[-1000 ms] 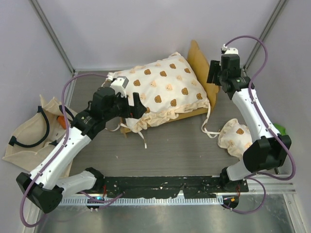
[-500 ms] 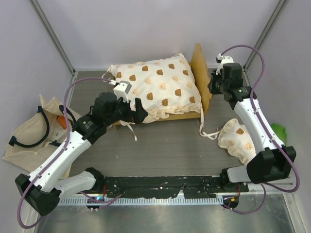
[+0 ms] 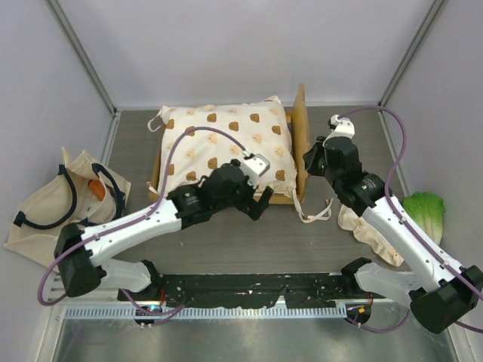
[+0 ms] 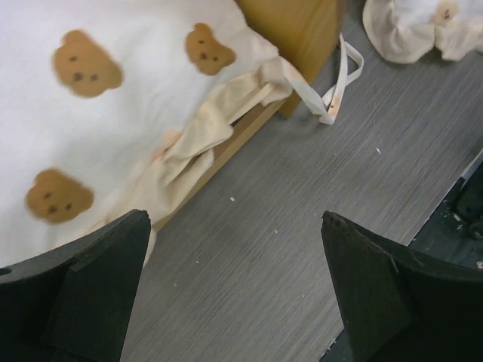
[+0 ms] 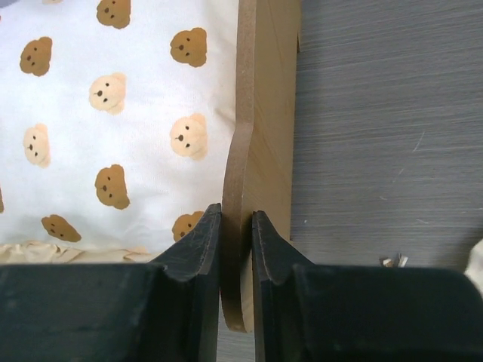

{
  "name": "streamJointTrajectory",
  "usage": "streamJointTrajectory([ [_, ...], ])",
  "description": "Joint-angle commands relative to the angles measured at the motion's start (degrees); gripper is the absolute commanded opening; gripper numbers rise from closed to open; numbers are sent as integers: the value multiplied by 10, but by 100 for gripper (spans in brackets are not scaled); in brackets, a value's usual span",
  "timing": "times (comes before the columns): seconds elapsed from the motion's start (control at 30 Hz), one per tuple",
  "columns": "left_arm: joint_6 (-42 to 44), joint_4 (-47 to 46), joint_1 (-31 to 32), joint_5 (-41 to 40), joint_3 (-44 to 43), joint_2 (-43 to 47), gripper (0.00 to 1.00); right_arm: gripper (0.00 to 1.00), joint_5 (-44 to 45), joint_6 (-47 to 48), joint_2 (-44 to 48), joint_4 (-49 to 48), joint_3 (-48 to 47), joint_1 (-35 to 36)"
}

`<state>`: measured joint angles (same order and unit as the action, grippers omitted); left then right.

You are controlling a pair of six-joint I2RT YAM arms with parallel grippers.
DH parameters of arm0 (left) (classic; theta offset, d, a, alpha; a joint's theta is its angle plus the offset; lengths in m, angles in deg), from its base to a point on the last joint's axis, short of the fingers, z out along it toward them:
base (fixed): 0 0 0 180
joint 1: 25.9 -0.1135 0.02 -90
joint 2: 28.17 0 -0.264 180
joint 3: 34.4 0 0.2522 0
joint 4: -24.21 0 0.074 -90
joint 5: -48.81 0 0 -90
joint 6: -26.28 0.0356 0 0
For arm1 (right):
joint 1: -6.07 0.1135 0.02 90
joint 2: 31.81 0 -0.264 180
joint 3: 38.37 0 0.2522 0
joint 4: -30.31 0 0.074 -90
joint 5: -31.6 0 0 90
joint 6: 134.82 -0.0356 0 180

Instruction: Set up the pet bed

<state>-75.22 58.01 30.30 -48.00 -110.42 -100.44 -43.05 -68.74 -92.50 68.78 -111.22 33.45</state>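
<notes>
The pet bed (image 3: 300, 143) lies flat at mid-table, a light-wood frame with its scalloped headboard (image 5: 264, 113) on the right. The cream bear-print cushion (image 3: 226, 143) fills it. My right gripper (image 5: 236, 215) is shut on the headboard's top edge, one finger on each face; from above the right gripper (image 3: 309, 162) sits at the bed's near right corner. My left gripper (image 4: 234, 219) is open over bare table just in front of the bed's near edge, nothing between its fingers; from above the left gripper (image 3: 260, 202) is near the cushion's (image 4: 113, 90) frilled edge.
A small bear-print pillow (image 3: 362, 226) lies right of the bed, partly under my right arm. Loose cream ties (image 3: 313, 215) trail from the bed's corner. A green lettuce toy (image 3: 426, 215) is at the far right. A beige tote bag (image 3: 53, 204) lies at the left.
The bed has swung from tilted to square and flat. My right gripper closed on the headboard and came nearer. My left arm swept right along the bed's front edge, staying open.
</notes>
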Motion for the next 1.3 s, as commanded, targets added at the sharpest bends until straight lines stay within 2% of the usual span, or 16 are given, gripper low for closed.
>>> streamJointTrajectory([
  [0.0, 64, -93, 43, -37, -25, -57, 100, 1, -42, -111, 12, 2, 34, 29],
  [0.23, 80, -177, 46, -100, -5, -124, 100, 6, -43, -107, 43, 10, 39, 30],
  [0.3, 82, -187, 46, -134, -4, -137, 96, 6, -50, -108, 46, 9, 41, 29],
  [0.33, 82, -198, 46, -142, -3, -140, 87, 7, -52, -108, 48, 10, 44, 30],
  [0.4, 84, -198, 46, -152, -7, -155, 76, 7, -54, -108, 52, 10, 45, 30],
  [0.53, 87, -185, 46, -135, -20, -184, 70, 11, -57, -107, 58, 16, 47, 31],
  [0.7, 69, -212, 46, -131, 1, -193, 72, 14, -61, -105, 57, 20, 47, 30],
  [0.8, 61, -209, 45, -162, -1, -203, 57, 15, -65, -105, 53, 20, 46, 30],
  [0.93, 60, -188, 43, -205, -10, -214, 17, 15, -68, -102, 51, 25, 43, 29],
  [0.97, 60, -180, 43, -207, -17, -215, 10, 17, -67, -96, 51, 27, 42, 30],
  [1.0, 58, -175, 42, -212, -16, -214, 8, 22, -64, -90, 54, 36, 41, 30],
  [1.03, 57, -168, 41, -216, -15, -213, 4, 34, -53, -87, 57, 44, 34, 29],
  [1.07, 55, -165, 37, -215, -11, -207, 2, 37, -38, -86, 64, 49, 30, 30],
  [1.1, 53, -163, 35, -215, -7, -203, 0, 41, -18, -78, 83, 53, 28, 30],
  [1.17, 36, -159, 18, -207, 9, -191, 0, 54, -2, -65, 105, 55, 14, 29],
  [1.27, 6, -163, -13, -172, 32, -158, 0, 60, -4, -25, 129, 65, -26, 30],
])
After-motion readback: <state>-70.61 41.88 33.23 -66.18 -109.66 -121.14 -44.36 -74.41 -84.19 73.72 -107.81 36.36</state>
